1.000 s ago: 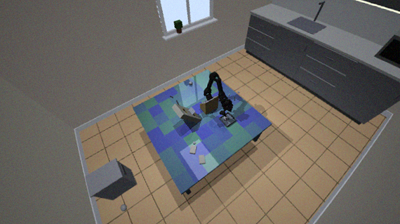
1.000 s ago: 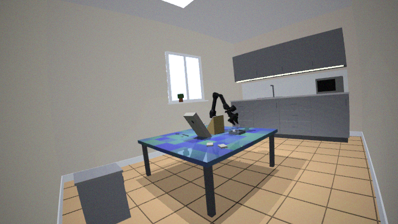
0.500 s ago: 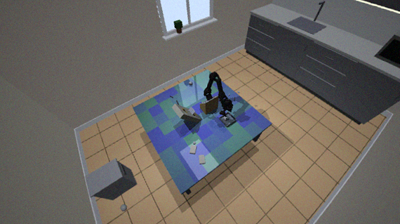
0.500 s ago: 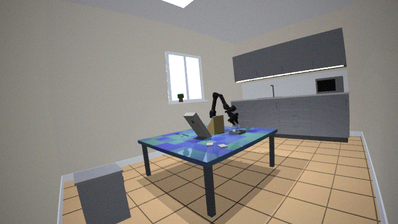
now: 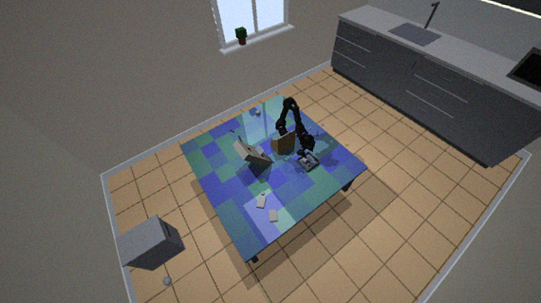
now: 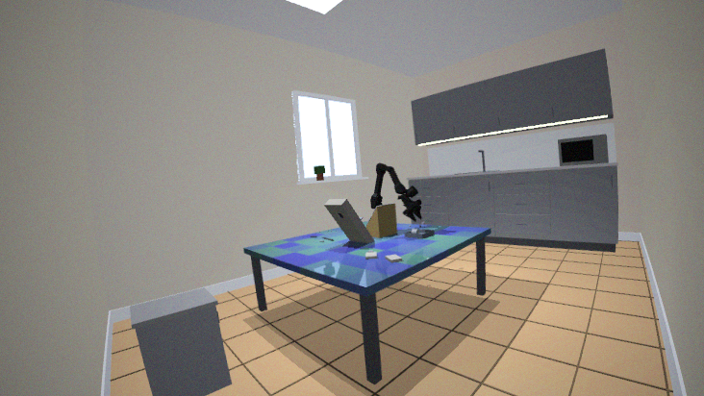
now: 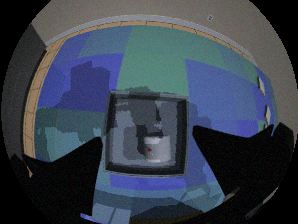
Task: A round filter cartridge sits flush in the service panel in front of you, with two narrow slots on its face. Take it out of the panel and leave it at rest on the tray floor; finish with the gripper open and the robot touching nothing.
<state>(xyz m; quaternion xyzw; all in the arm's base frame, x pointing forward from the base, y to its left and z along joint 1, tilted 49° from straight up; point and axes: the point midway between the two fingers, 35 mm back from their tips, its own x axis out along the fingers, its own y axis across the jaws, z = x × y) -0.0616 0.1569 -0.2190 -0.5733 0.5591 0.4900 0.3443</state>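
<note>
A dark grey square tray [image 5: 313, 167] [image 6: 426, 235] [image 7: 147, 96] lies on the blue-green checked table near its right edge. A small pale round cartridge [image 7: 156, 144] [image 6: 414, 230] rests on the tray floor, apart from the fingers. My gripper [image 5: 305, 150] [image 6: 413, 212] [image 7: 147, 137] hangs a little above the tray, fingers wide open and empty. In the wrist view the two dark fingers show at the lower left and lower right, on either side of the tray. A tan wedge-shaped panel [image 5: 285, 141] [image 6: 384, 220] stands beside the arm.
A grey tilted box [image 5: 254, 154] [image 6: 347, 219] stands left of the tan panel. Two small beige blocks [image 5: 260, 201] [image 5: 272, 215] [image 6: 371, 254] [image 6: 392, 258] lie near the table's front. A grey bin [image 5: 149, 241] [image 6: 177, 339] stands on the floor.
</note>
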